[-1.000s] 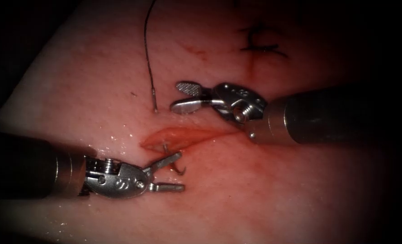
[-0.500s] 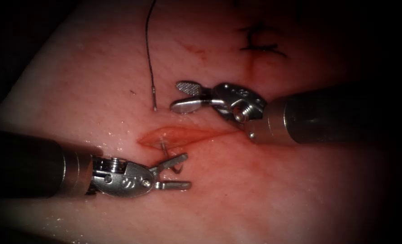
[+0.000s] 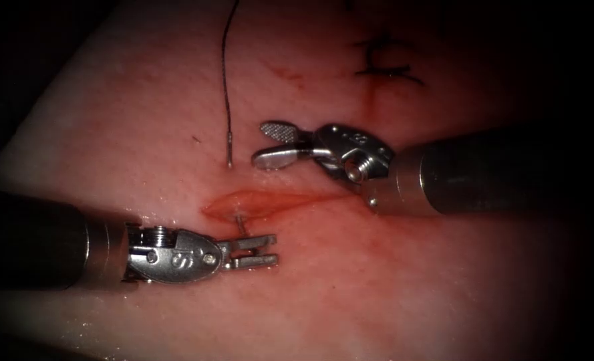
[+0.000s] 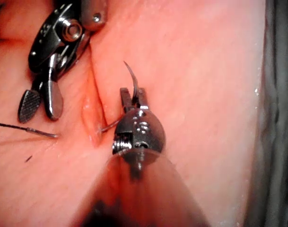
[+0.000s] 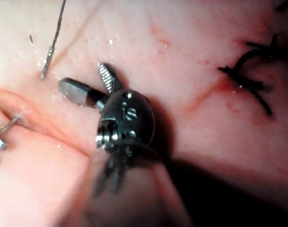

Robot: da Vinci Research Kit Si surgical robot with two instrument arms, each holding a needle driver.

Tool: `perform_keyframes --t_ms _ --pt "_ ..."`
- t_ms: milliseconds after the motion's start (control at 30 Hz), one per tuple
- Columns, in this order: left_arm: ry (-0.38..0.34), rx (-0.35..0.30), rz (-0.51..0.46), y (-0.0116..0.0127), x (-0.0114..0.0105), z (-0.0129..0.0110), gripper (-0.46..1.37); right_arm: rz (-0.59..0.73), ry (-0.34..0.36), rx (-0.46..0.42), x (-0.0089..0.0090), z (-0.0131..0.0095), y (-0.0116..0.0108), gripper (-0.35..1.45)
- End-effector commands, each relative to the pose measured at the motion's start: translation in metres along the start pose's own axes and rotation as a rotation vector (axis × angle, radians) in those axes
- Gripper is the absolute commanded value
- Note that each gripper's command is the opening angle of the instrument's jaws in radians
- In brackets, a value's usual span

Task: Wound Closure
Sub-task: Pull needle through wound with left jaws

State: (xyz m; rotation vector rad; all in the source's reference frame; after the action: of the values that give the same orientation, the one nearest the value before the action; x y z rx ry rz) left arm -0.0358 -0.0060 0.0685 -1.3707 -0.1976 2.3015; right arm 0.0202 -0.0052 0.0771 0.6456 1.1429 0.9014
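The left tool point(image 3: 270, 250) has its jaws nearly closed on the needle point(image 4: 132, 80) near its pointed end, the tip curving free beyond them in the left wrist view. The needle sits in the tissue point(image 3: 143, 107), passing under the cut point(image 3: 263, 200), its tail end poking out just above it with the thread point(image 3: 226, 73) trailing upward. The right tool point(image 3: 266, 142) hovers above the cut, jaws wide apart, holding nothing. A finished stitch point(image 3: 383, 63) lies beyond
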Motion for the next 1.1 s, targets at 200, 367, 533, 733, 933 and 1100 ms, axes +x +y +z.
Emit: perform_keyframes --t_ms 200,367,533,733,933,1100 --pt "0.025 -0.105 -0.155 -0.0006 0.0005 -0.0005 -0.35 0.0 0.0 0.0 -0.0001 0.0 -0.0001 0.91" --pt "0.028 -0.163 -0.292 -0.0014 0.0011 -0.0009 -0.35 0.0 0.0 0.0 -0.0001 0.0 -0.0001 0.9" --pt "0.02 -0.238 -0.471 -0.0021 0.0017 -0.0014 -0.35 0.0 0.0 0.001 -0.0002 0.0 -0.0003 0.89" --pt "0.049 -0.299 -0.667 -0.0034 0.003 -0.0023 -0.35 -0.001 -0.001 0.001 -0.0002 0.0 -0.0004 0.88" --pt "0.057 -0.34 -0.727 -0.0036 0.0035 -0.003 -0.35 -0.001 -0.001 0.001 -0.0003 0.0 -0.0005 0.87" --pt "0.067 -0.4 -0.816 -0.0031 0.0039 -0.0035 -0.35 -0.001 -0.001 0.001 -0.0003 0.0 -0.0005 0.84"
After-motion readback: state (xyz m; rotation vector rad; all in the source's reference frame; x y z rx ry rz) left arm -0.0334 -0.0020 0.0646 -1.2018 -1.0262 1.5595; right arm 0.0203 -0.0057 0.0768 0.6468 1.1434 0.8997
